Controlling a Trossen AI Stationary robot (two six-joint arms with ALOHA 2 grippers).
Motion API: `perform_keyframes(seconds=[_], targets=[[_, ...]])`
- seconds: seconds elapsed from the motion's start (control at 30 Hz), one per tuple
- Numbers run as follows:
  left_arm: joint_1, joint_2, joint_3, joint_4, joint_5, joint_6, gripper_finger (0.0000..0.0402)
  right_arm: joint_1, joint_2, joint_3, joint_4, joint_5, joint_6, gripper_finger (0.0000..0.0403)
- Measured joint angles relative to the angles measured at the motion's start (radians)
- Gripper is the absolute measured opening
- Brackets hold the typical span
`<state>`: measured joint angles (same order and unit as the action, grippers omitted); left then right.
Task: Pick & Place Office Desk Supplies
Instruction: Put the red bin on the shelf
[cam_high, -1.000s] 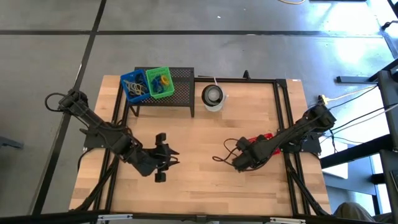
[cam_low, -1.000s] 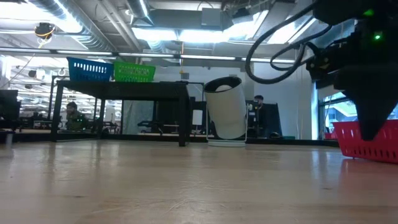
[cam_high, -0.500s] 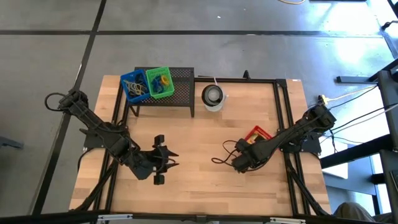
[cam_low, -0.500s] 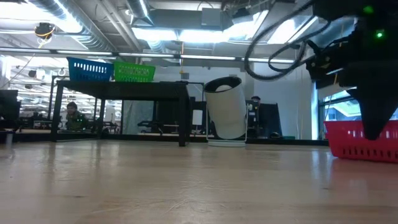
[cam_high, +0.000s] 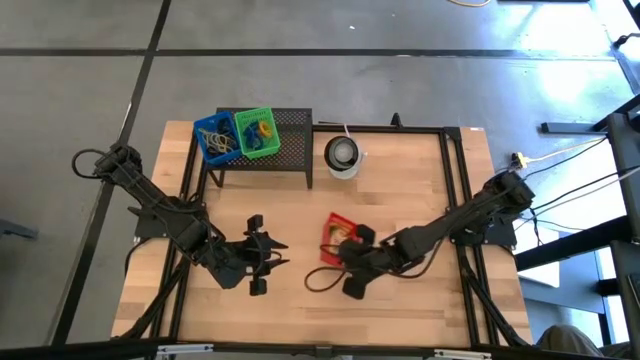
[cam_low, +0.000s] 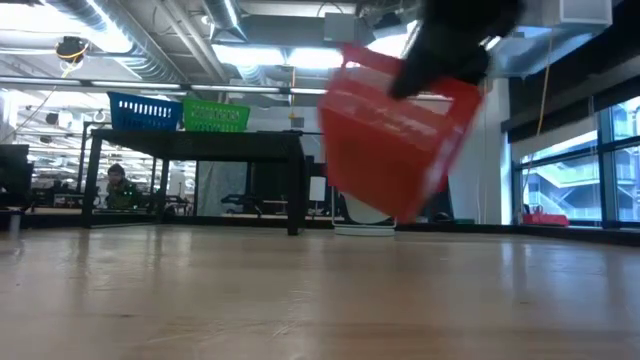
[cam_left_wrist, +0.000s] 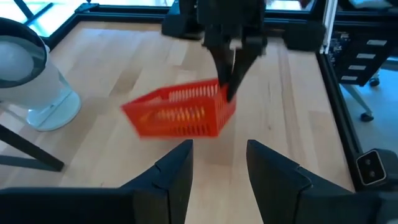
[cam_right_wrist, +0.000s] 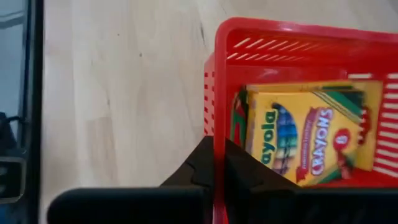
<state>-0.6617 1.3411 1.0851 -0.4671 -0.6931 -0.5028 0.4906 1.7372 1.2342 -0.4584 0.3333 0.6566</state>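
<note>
A red basket hangs tilted above the table's middle with my right gripper shut on it. The low view also shows the red basket off the wood. Inside it lies a yellow crayon box. My left gripper is open and hovers left of the basket, pointing at it, with nothing between its fingers. On the black mesh rack at the far left stand a blue basket and a green basket, both holding small coloured items. My right gripper pinches the top rim of one basket wall, one finger outside the basket and one inside. The fingers slant down from the table's right side. The basket hangs tilted below them, clear of the table.
A round white cup-like container stands on the table just right of the rack, beyond the basket. Bare wood lies in front of both grippers toward the near edge. A black frame rail runs along the table's right side.
My right gripper has taken hold of the red basket, risen and swung toward the table's left, turning as it went. The basket, which stood on the table near the right rail, is now lifted clear, tilted, and near the middle.
</note>
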Motion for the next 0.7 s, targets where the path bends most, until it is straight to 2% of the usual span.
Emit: perform_keyframes(seconds=[0.33,0.47,0.7], targets=[[-0.003,0.000,0.000,0.000,0.004,-0.030,0.0143,-0.070,0.273,0.218,0.009,-0.035,-0.295,0.0018],[-0.017,0.000,0.000,0.000,0.006,-0.030,0.0143,-0.106,0.333,0.257,0.009,-0.061,-0.305,0.0019],[-0.051,0.000,0.000,0.000,0.005,-0.027,0.0143,-0.138,0.333,0.258,-0.003,-0.062,-0.275,0.0043]])
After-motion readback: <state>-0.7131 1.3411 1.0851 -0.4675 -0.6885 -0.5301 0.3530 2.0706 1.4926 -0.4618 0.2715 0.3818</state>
